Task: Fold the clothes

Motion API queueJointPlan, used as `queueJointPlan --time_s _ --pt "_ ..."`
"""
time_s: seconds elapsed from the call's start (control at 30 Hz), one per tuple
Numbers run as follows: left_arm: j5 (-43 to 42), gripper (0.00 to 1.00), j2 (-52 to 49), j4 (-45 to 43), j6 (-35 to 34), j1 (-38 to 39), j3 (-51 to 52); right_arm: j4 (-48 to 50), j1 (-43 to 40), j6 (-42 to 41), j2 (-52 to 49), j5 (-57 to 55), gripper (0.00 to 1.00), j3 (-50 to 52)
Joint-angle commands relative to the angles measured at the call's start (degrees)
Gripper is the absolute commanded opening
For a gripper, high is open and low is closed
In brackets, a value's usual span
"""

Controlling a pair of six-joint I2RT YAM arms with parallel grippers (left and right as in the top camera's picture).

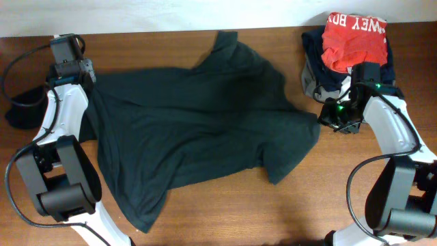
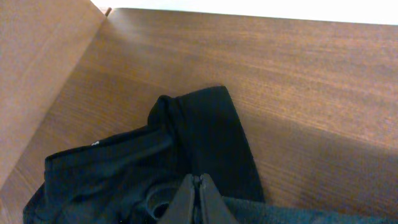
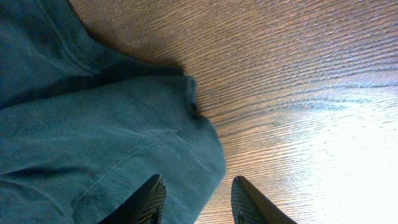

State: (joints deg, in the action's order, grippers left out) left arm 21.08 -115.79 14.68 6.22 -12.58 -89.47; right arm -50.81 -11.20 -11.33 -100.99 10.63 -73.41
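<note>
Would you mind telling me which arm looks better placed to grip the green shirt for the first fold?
Right, probably. The right gripper is open, its fingers straddling the T-shirt sleeve edge. The left gripper is shut, over a black garment.

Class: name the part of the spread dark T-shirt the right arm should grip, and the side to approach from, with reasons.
Probably the sleeve hem of the T-shirt, approached from its right, over the bare table. That edge lies flat, thin and free, and the right gripper has its open jaws at it, half over cloth, half over wood.
</note>
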Motion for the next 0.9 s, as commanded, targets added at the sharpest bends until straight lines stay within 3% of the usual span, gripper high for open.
queueJointPlan --time_s 0.0,0.03,0.17,0.27,0.33,0.4,0.73,0.87 --pt "0.5 0.53 -0.2 -0.7 -0.9 -0.3 -0.8 0.6 0.3 0.7 0.2 0.4 0.4 -0.9" --pt "0.5 0.99 -0.1 -0.5 -0.9 0.2 -0.8 2.1 0.3 3.6 0.2 2.6 0.45 -0.9" --pt "-4.6 0.99 0.5 1.7 -4.5 1.3 -1.0 8.1 0.4 7.5 0.2 7.5 0.53 -1.0" --pt "-15.2 0.99 2.7 5.9 -10.2 2.4 -1.2 16.8 2.0 8.0 0.2 8.5 0.6 -2.2" --pt "-23.2 0.99 4.3 8.7 -11.0 3.5 -1.2 21.7 4.6 9.9 -0.9 8.4 0.64 -4.6" --pt "-26.1 0.99 5.0 10.8 -11.0 4.5 -1.2 23.4 6.9 11.2 -2.9 7.7 0.66 -7.4" --pt "-25.4 0.99 6.5 22.1 -11.0 11.2 -1.2 20.1 12.3 11.7 -24.6 4.0 0.68 -31.1" --pt "-22.5 0.99 6.5 24.2 -11.0 12.9 -1.2 19.6 12.3 11.8 -30.2 3.0 0.67 -35.9"
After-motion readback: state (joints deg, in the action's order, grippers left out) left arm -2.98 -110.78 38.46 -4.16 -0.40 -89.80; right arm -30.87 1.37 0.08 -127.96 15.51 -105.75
